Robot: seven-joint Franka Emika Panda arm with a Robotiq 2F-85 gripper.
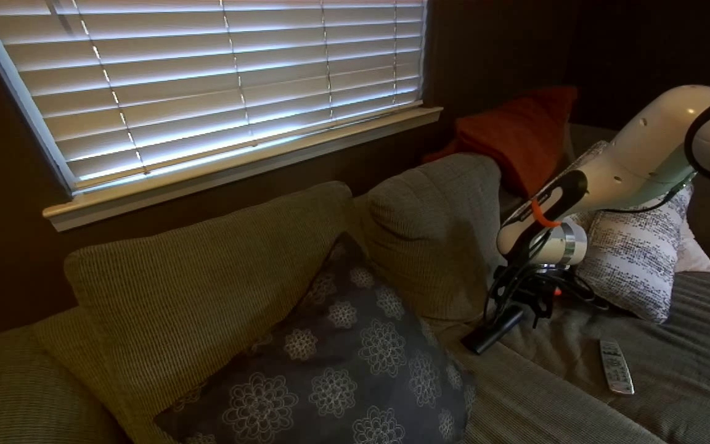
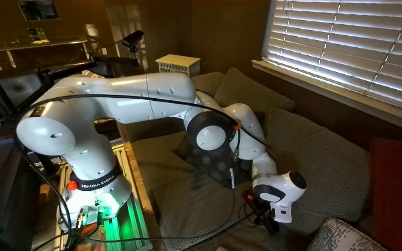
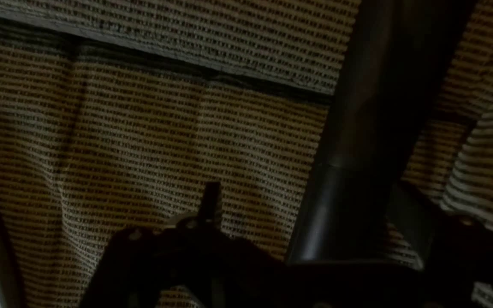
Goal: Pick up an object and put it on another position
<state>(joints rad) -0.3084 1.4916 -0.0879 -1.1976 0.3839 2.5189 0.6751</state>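
Right up close, the fingers [image 3: 211, 203] of the gripper [image 3: 306, 188] are spread wide, and a dark tube [image 3: 370, 141] runs through the space between them! There's a clear gap to one finger; it sits so tight to the other that touching or not, I can't tell. The gripper points down at the sofa seat [image 1: 688, 382], with the wrist dipped low just beside the plump tan cushion [image 1: 429, 228]. A little farther out lies the silver remote [image 1: 616, 368], flat on that seat, buttons up, near the gripper but apart from it. An exterior view gives us the remote whole; the wrist view catches only a corner, cropped at the picture's edge.

Now back along the arm [image 2: 166, 85]: forearm slanting down, a hard bend at the elbow, then a long, nearly level reach to the base [image 2: 82, 198], glowing green at the foot. That base shows in an exterior view alone, and so does the table [image 2: 63, 42] way at the back. The flower-patterned pillow [image 1: 330, 364] and the orange-red pillow [image 1: 515, 139] make both exterior views, and beyond them, the window blinds [image 1: 219, 92], bright light between the slats!
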